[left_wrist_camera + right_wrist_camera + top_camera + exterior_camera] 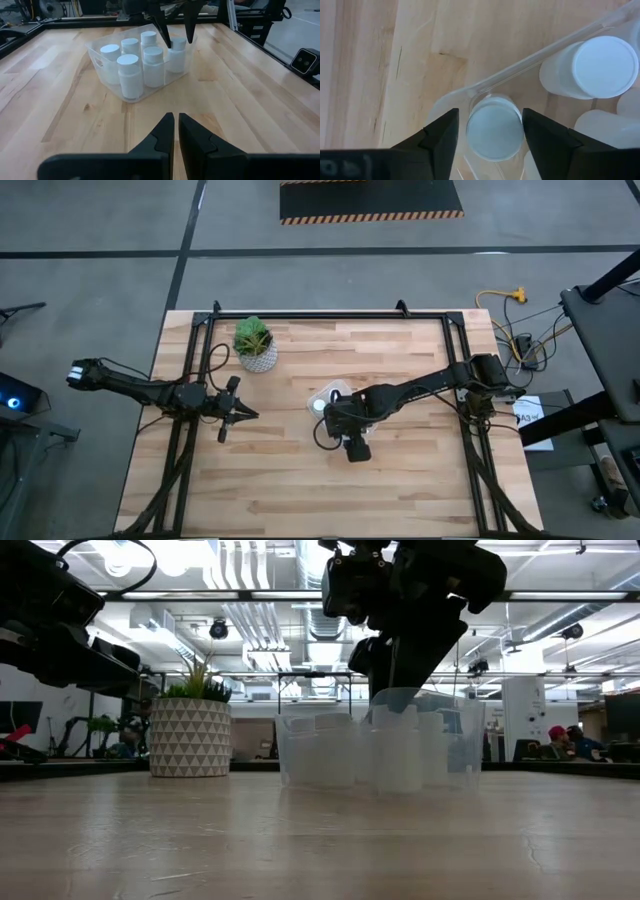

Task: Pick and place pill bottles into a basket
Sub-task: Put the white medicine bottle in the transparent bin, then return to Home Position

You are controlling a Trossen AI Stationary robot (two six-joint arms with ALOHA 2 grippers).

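The clear basket (97, 57) stands on the table's middle (322, 392) and holds several white pill bottles (128, 70), all upright on their bases. My right gripper (491, 131) is open and points down into the basket's corner. Its fingers stand on either side of one bottle (177, 52), at cap height. This bottle stands in the basket like the others. My left gripper (176, 127) (246, 414) is shut and empty, low over the table to the left of the basket. My right gripper has one finger (545, 142) right at the edge of the bottle's cap (512, 125), and I cannot tell whether it touches. The other finger (440, 142) stands a little apart from the cap. The fingers come from above, pointing down.
A white patterned pot with a green plant (256, 346) stands on the table behind the left gripper, toward the far edge; it also shows in the low view (190, 735). A black frame (330, 315) runs along the table's far and side edges. Bare wood lies toward the near edge.
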